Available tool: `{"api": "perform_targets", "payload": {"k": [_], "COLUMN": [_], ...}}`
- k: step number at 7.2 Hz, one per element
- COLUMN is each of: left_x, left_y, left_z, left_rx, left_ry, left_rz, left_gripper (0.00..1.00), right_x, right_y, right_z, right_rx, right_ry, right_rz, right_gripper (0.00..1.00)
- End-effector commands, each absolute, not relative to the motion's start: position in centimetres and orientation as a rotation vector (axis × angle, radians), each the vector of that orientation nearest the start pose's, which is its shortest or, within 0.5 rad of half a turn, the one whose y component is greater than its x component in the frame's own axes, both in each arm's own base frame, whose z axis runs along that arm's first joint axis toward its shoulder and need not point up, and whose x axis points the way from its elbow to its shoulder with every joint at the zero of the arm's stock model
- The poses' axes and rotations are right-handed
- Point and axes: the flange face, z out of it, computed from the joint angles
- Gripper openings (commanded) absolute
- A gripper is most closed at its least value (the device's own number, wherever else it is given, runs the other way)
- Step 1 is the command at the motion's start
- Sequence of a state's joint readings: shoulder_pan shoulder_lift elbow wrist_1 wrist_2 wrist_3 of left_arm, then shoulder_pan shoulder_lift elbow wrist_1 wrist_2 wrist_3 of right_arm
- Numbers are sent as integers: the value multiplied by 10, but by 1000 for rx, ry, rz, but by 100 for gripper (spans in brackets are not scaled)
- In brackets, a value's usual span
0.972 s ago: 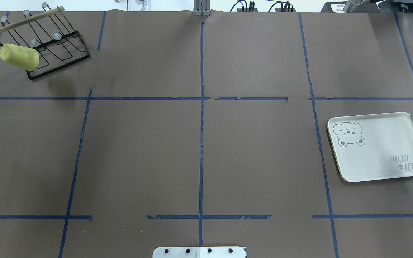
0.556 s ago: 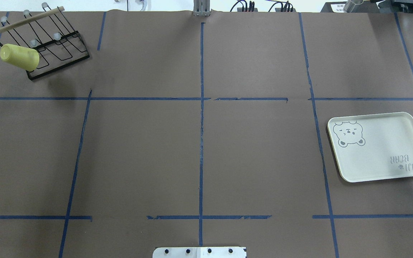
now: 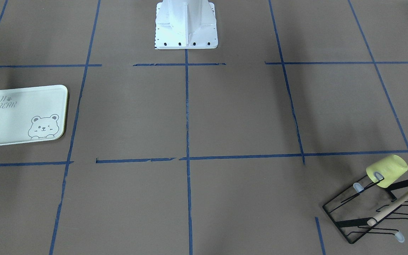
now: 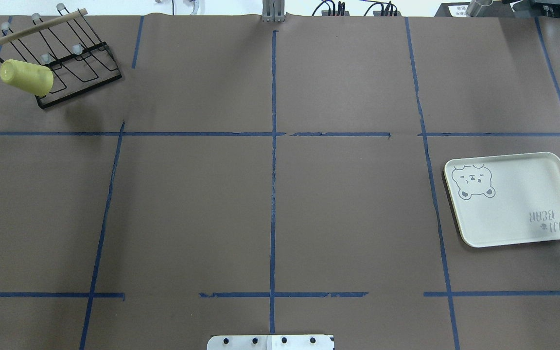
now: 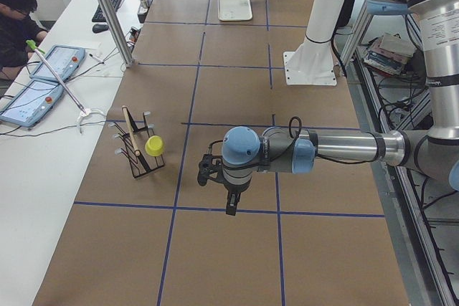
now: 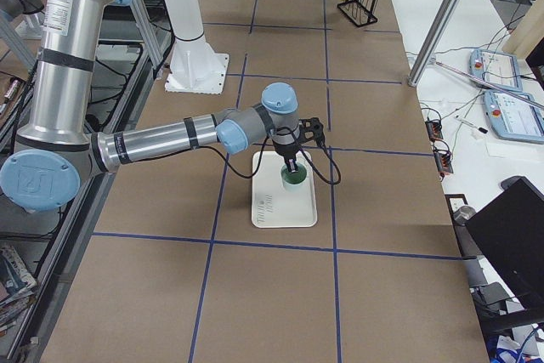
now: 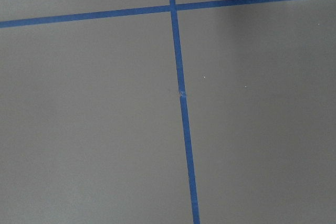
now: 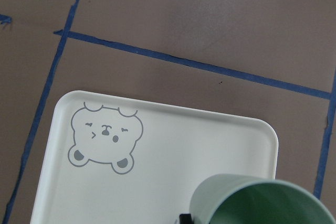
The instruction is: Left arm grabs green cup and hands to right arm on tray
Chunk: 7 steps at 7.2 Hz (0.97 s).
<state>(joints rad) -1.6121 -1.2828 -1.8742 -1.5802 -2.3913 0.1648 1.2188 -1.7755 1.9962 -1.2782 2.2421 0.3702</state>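
While right tool (image 6: 291, 167) pinches green cup (image 8: 262, 203) near tray (image 8: 173, 150) | left tool (image 5: 228, 202): cannot tell

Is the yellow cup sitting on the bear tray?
No, the yellow cup is stuck on a prong of the black wire rack, far across the table from the tray.

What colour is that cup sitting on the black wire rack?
The cup is pale yellow, clearest in the front-facing view.
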Motion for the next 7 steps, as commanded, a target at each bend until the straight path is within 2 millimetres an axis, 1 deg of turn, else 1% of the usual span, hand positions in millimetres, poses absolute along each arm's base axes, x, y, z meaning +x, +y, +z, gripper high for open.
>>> {"api": "perform_targets", "payload": {"k": [1, 2, 3, 4, 5, 6, 7], "left_x": [-78, -78, -78, -78, -78, -79, -79], "left_y": [-369, -369, -369, -369, -369, -370, -369], "left_z": [629, 629, 629, 629, 629, 630, 629], "left_rx": [114, 114, 112, 113, 113, 114, 114], "left_ry": [814, 814, 814, 814, 814, 812, 814], "left_rz": [126, 126, 126, 125, 125, 121, 121], "left_gripper": [100, 100, 100, 100, 100, 100, 100], "right_x": [-86, -92, -109, -150, -177, -178, -181], "right_y": [-422, -421, -420, -415, -408, -403, -400], "right_z": [511, 510, 504, 491, 495, 503, 509], "right_rx": [222, 220, 205, 255, 285, 273, 260], "right_ry": [-778, -781, -786, -796, -795, -785, -779], "right_rz": [-134, -148, -139, -98, -79, -83, -89], "right_gripper": [3, 3, 3, 3, 3, 4, 10]}}
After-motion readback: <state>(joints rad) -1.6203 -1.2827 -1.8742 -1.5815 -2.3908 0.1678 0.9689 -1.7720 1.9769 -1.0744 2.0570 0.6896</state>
